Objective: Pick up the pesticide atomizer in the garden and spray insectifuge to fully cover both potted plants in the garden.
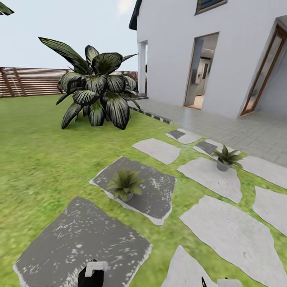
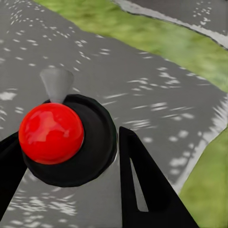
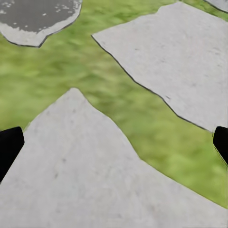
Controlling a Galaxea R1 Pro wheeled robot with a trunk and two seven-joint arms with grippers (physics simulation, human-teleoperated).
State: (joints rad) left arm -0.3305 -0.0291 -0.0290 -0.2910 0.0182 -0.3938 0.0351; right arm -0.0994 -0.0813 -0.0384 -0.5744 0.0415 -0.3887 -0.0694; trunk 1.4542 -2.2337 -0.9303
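1. While the left tool [image 2: 71, 180] hangs over a dark grey speckled stepping stone [image 2: 142, 80], its two black fingers [image 2: 142, 190] clamp a round black bottle body topped by a red ball [image 2: 51, 133] and a pale nozzle; this is the pesticide atomizer [image 2: 90, 152], gripped between the fingers.
2. From the head camera, the atomizer's pale spray top [image 1: 95, 268] shows at the lower edge, above the same dark stone [image 1: 79, 243].
3. Ahead of the left tool, the nearer potted plant [image 1: 124, 184] stands on a second dark stone [image 1: 159, 191].
4. Farther ahead and toward the right tool's side, the other potted plant [image 1: 226, 158] stands on a pale stone [image 1: 211, 177].
5. With its black fingertips [image 3: 9, 147] spread wide apart and nothing between them, the right tool [image 3: 114, 147] hovers over pale stepping stones [image 3: 85, 175] and a strip of lawn [image 3: 104, 90].
6. Well beyond both pots stand a big striped-leaf plant [image 1: 95, 87], a brown slatted fence [image 1: 28, 81] and a white house [image 1: 191, 48].
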